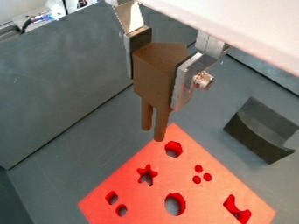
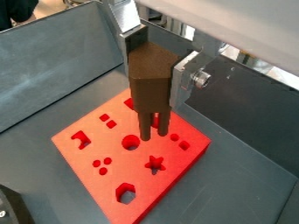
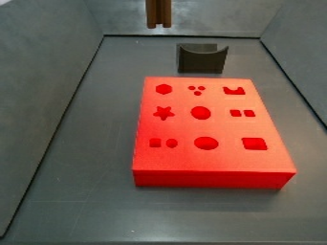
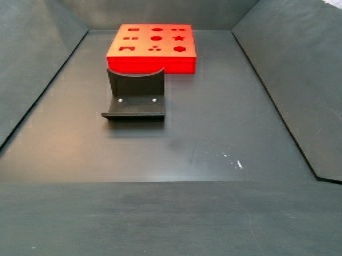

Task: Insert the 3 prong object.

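My gripper (image 1: pixel 160 74) is shut on the 3 prong object (image 1: pixel 155 83), a dark brown piece with a blocky head and narrow rods hanging down. Both wrist views show it, and its head sits between the silver fingers (image 2: pixel 187 77). It hangs in the air above the red board (image 1: pixel 176 188), its rods (image 2: pixel 152 122) pointing down toward the board's shaped holes (image 2: pixel 131 141) without touching. In a side view only the rod tips (image 3: pixel 157 11) show at the upper edge, beyond the red board (image 3: pixel 205 134). The gripper is out of view in the side view showing the red board (image 4: pixel 151 48) at the far end.
The dark fixture (image 3: pixel 201 57) with a curved top stands on the floor just beyond the board; it also shows in a side view (image 4: pixel 135 95) and a wrist view (image 1: pixel 263 127). Grey sloping walls (image 3: pixel 52 115) enclose the floor.
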